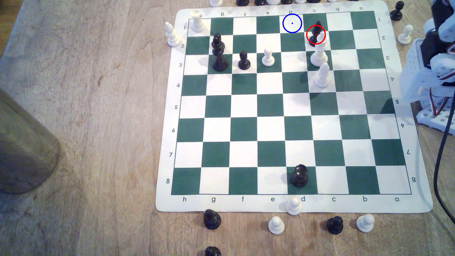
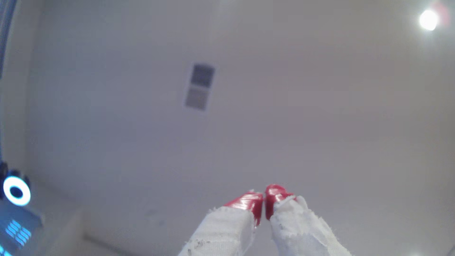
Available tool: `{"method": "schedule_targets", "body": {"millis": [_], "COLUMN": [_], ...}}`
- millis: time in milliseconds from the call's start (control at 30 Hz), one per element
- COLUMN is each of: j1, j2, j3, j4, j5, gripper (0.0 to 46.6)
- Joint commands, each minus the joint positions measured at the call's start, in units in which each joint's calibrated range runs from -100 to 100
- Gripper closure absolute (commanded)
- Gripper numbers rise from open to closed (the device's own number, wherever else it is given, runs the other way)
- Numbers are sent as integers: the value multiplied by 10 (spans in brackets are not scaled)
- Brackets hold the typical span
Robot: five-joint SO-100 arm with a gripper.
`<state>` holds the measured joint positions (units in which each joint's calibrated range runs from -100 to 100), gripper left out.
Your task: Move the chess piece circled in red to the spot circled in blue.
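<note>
Black bishop (image 1: 316, 33) far from hand (image 2: 264, 200).

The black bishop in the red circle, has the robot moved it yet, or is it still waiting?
Nothing is done yet. The black bishop stands in the red ring, close behind a tall white piece. The gripper is shut with nothing in it, pointing at the ceiling. Left to do: reach in, grab the bishop, and set it on the blue-ringed square.

Worn wooden table (image 1: 86, 110), pale ceiling (image 2: 295, 98), ceiling lamp (image 2: 428, 19)
</note>
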<state>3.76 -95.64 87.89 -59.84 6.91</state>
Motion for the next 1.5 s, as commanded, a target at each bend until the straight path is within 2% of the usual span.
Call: {"method": "schedule_targets", "body": {"millis": [0,33,133,267,300,500,533,600,767,833,1033,1167,1367,1467], "j1": [44,63,63,135,176,244,248,265,267,265,265,258,201,208], "j2": [-1,-1,-1,-1,-1,-3,-3,-5,-5,-5,82,192,356,397], "j3": [-128,-172,-213,-291,-309,-349,-349,-358,-359,-349,-327,-378,-444,-468], "j4": [254,376,457,719,815,1017,1044,1130,1257,1277,1340,1378,1362,1345], "j5": [-2,-3,-4,-4,-4,-5,-10,-54,-56,-85,-92,-131,-180,-213], "gripper": [465,465,465,465,465,464,464,464,464,455,459,453,463,420]}}
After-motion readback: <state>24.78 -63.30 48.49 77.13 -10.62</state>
